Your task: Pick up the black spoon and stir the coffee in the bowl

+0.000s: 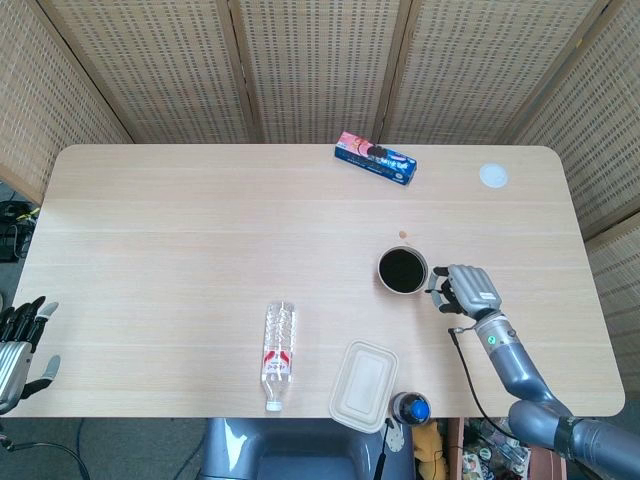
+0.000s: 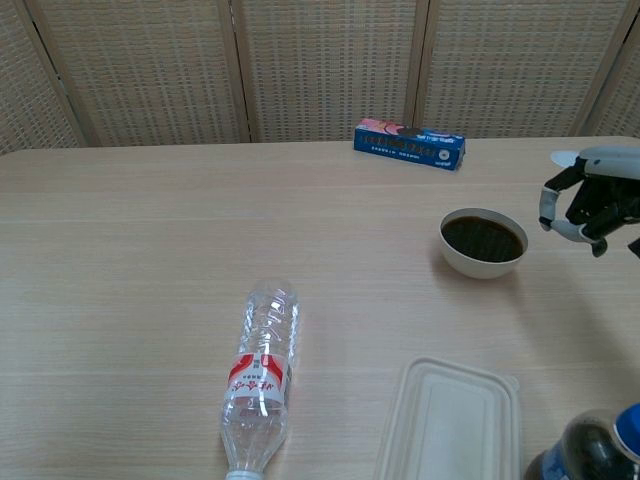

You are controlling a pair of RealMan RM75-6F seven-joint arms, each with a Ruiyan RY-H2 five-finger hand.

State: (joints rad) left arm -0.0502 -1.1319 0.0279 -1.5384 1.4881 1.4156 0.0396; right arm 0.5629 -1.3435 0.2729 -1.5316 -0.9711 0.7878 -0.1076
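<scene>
The robot's left hand (image 1: 17,342) hangs off the near left corner of the light wooden table (image 1: 180,230), far to the left of the white bowl of dark coffee (image 1: 402,270), with its fingers spread and nothing in them. A clear plastic water bottle with a red label (image 1: 281,342) lies on its side, left of the bowl and nearer the robot. A beige lidded takeaway container (image 1: 364,385) lies near the table's front edge, in front of the bowl and a little left of it. Just right of the container stands a dark bottle with a blue cap (image 1: 411,408). A blue and pink snack box (image 1: 376,158) lies beyond the bowl by the far edge.

The right hand (image 1: 468,289) hovers just right of the bowl, its fingers curled toward it. It holds nothing. A small white disc (image 1: 493,176) lies beyond the bowl, to its right.
</scene>
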